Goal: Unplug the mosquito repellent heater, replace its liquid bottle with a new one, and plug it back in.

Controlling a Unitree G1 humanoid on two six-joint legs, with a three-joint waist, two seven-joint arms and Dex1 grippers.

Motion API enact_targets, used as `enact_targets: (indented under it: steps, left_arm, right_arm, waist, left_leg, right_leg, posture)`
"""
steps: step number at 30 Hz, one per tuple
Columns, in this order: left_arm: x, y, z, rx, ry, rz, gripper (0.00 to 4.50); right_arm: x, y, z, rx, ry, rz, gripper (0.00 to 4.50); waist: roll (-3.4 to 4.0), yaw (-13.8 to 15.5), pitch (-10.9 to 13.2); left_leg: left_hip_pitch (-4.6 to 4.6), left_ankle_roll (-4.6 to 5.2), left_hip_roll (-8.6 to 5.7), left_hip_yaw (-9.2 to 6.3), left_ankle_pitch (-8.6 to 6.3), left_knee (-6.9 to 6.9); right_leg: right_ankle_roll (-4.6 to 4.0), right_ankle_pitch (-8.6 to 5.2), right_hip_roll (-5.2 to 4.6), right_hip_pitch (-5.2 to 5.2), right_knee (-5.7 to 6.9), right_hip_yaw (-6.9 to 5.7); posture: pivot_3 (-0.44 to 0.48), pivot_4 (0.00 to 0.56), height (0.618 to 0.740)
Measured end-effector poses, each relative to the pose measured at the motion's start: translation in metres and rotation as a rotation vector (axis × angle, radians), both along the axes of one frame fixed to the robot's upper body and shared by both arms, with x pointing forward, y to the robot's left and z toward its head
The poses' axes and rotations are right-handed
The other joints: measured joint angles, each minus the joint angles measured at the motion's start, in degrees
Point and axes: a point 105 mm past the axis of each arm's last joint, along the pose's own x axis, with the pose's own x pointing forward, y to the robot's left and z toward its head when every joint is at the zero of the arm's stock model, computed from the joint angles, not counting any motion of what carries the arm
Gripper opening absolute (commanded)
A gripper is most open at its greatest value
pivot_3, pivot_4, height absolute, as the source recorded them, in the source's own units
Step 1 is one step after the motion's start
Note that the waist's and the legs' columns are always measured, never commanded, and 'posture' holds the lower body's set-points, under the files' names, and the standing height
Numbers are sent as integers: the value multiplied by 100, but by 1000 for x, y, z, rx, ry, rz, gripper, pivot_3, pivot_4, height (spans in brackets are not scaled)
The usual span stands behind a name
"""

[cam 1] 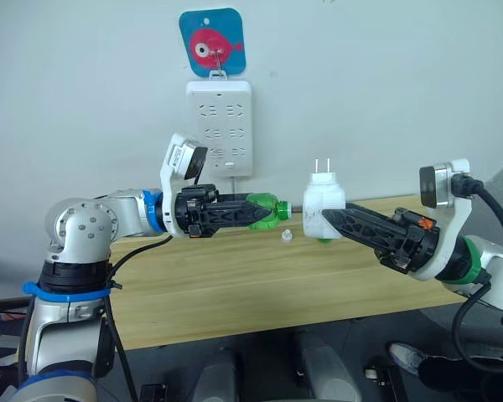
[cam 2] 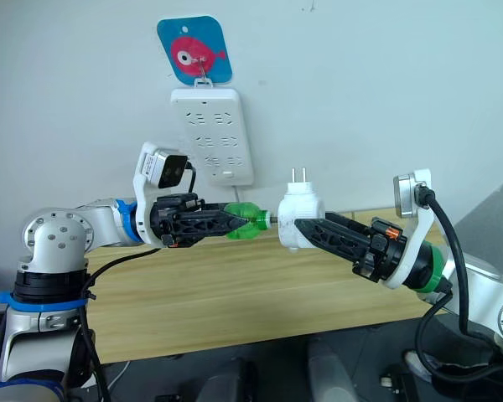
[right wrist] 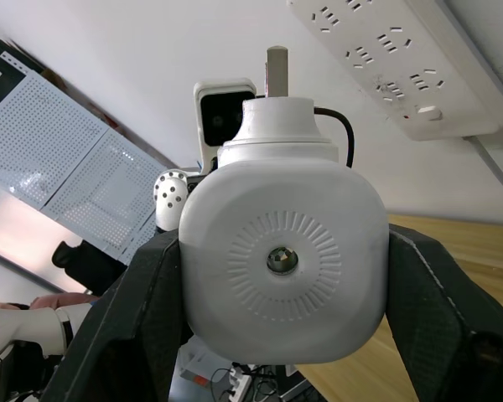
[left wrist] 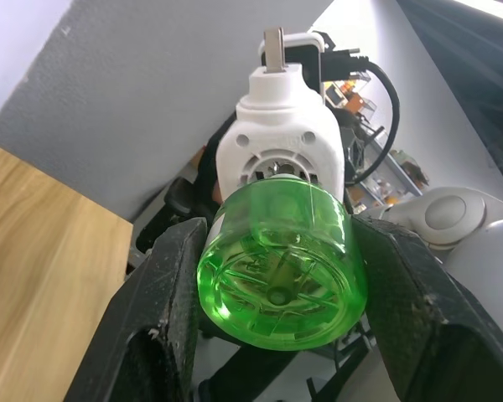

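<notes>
Fingers of your right gripper (cam 2: 295, 224) clamped the one mosquito repellent heater (cam 2: 299, 216); left gripper (cam 2: 241, 221) pinched one green bottle (cam 2: 251, 220), meeting mid-air below the power strip (cam 2: 211, 134).

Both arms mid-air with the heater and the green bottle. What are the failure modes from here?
1. The green bottle meets the heater above the table, each gripped at its sides by one gripper (left, right). A slight tilt may jam or cross the thread.
2. If either slips, it falls to the table or the floor.
3. A small clear cap lies near the table's far edge; an arm could knock it off.
</notes>
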Motion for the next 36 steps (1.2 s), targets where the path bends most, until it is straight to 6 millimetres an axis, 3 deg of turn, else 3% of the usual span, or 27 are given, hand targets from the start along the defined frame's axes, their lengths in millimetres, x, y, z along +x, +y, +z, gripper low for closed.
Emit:
enact_targets:
  steps: [36]
  left_arm:
    - [-1, -5, -9, 6, 9, -25, 2368]
  right_arm:
    - [-8, 4, -5, -59, 4, 65, 2933]
  waist:
    - [-23, -1, -63]
  left_leg:
    - [9, 1, 3, 0, 6, 5]
  right_leg:
    - [-1, 0, 18, 5, 9, 5]
  posture:
    - [-164, 157, 740]
